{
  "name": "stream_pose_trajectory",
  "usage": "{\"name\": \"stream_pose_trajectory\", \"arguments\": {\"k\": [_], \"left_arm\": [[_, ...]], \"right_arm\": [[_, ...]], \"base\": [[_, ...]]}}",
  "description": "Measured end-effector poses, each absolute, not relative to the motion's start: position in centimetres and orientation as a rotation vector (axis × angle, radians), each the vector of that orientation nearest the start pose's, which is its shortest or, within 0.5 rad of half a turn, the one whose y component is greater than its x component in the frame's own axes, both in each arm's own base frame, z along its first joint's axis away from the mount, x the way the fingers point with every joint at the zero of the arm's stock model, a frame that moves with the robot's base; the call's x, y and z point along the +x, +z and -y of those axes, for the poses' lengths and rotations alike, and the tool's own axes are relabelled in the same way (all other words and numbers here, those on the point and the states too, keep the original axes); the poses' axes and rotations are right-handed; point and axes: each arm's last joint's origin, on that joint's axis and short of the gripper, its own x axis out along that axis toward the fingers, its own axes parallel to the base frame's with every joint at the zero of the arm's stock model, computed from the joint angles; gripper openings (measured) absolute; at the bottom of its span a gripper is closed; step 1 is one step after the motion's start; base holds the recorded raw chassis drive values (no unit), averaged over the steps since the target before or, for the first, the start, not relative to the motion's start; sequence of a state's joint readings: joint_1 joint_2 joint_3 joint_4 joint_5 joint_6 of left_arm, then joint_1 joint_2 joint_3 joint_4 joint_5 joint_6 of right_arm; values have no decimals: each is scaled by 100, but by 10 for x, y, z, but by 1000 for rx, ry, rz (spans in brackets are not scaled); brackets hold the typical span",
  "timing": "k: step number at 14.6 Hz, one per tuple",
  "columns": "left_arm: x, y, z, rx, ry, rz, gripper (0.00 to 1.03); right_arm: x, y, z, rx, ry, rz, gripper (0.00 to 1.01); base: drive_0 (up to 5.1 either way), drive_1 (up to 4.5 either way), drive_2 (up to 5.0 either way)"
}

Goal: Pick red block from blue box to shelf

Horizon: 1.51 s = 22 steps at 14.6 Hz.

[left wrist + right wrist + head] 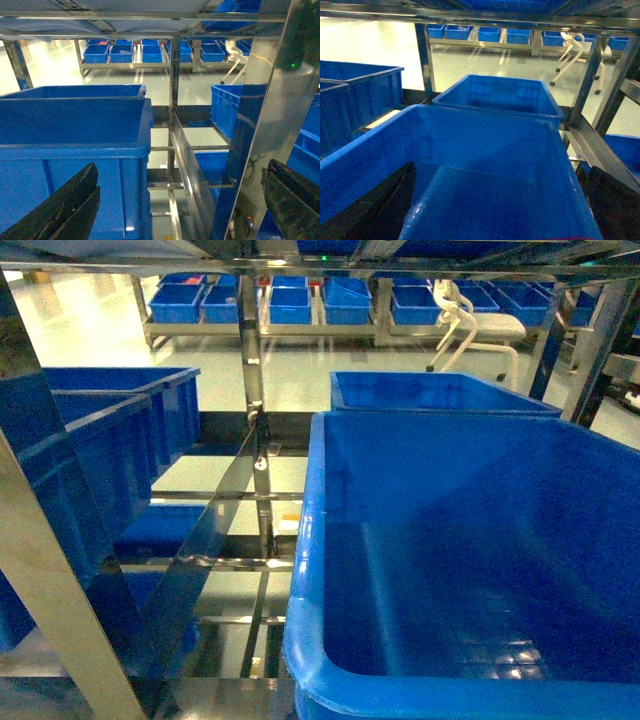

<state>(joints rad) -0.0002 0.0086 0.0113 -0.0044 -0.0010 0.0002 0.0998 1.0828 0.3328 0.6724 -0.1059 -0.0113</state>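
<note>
The blue box (305, 570) fills the near right of the head view, a large smooth-walled tub resting on the steel shelf (255, 390). What shows of its floor is bare. My right gripper (501, 170) hangs open over the blue box (485, 135), one dark finger at each lower corner. A thin dark red sliver (575, 238) sits at the bottom edge of that view; I cannot tell whether it is the red block. My left gripper (181, 167) is open and holds nothing, facing a shelf upright (280, 125). Neither gripper appears in the head view.
Ribbed dark blue crates (100, 440) stand on the shelf at left, one close to my left gripper (75, 130). A second blue box (440, 395) sits behind the big one. A far rack holds several blue crates (290, 305), with a white stool (470, 325) beside it.
</note>
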Motion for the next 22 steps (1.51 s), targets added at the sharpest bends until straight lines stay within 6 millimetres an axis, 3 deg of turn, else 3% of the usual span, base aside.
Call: {"name": "stream_pose_trajectory", "arguments": {"k": [5, 14, 15, 17, 19, 22], "left_arm": [[98, 166, 0, 0, 0, -1, 98], [98, 166, 0, 0, 0, -1, 98], [98, 166, 0, 0, 0, -1, 98], [98, 166, 0, 0, 0, -1, 98], [98, 166, 0, 0, 0, -1, 98], [98, 166, 0, 0, 0, -1, 98]], "right_arm": [[202, 203, -32, -15, 222, -83, 98], [209, 200, -30, -26, 189, -70, 98], [210, 200, -30, -29, 188, -66, 96], [211, 201, -30, -33, 189, -65, 76], [211, 202, -30, -33, 190, -64, 99], [212, 202, -30, -34, 191, -63, 98]], "base": [[0, 0, 0], [0, 0, 0], [0, 0, 0], [0, 0, 0], [0, 0, 0], [0, 0, 0]]}}
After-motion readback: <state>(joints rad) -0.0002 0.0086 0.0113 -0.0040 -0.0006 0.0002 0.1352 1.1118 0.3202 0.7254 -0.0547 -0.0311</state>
